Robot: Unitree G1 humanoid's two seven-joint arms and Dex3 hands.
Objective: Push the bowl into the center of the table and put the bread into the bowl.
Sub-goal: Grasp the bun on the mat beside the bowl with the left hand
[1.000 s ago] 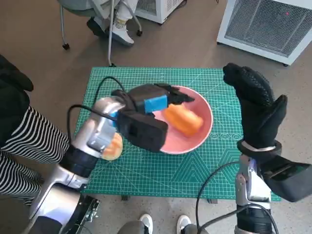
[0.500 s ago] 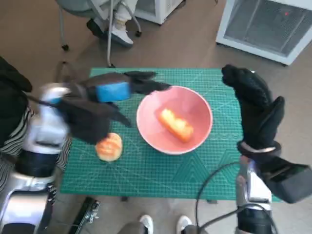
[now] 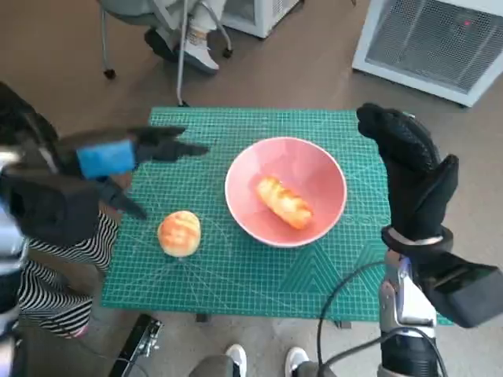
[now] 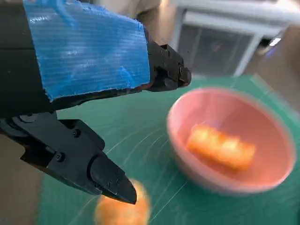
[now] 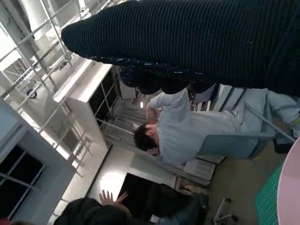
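In the head view, the pink bowl [image 3: 286, 191] sits a little right of the middle of the frame, on the green cutting mat [image 3: 236, 267] that covers the table. A long piece of bread [image 3: 284, 202] lies inside the bowl, slanting from upper left to lower right. A round bun [image 3: 179, 233] rests on the mat at lower left of the bowl, apart from it. The left hand [image 3: 106, 169] is at the left edge of the frame, blurred, above the mat's left border; its black fingers [image 3: 169, 144] point right toward the bowl, apart from one another and holding nothing. The right hand [image 3: 410, 174] stands upright at the right of the frame, beside the bowl's right rim (whether it touches the rim I cannot tell); its fingers are extended and lie close together, with nothing in them. A person's shoes show at the top of the frame, by a chair.

In the left wrist view, the blue-taped left hand [image 4: 84, 93] fills the upper left, its fingers parted and empty. The bowl [image 4: 234, 145] with the bread [image 4: 220, 146] is at right centre, and the bun [image 4: 122, 211] is at the bottom edge.

In the right wrist view, the glove [image 5: 197, 42] spans the top of the frame; the fingers' lie cannot be told here. A seated person is at the centre, and the bowl's rim [image 5: 288, 192] and a corner of the mat [image 5: 267, 201] show at lower right.
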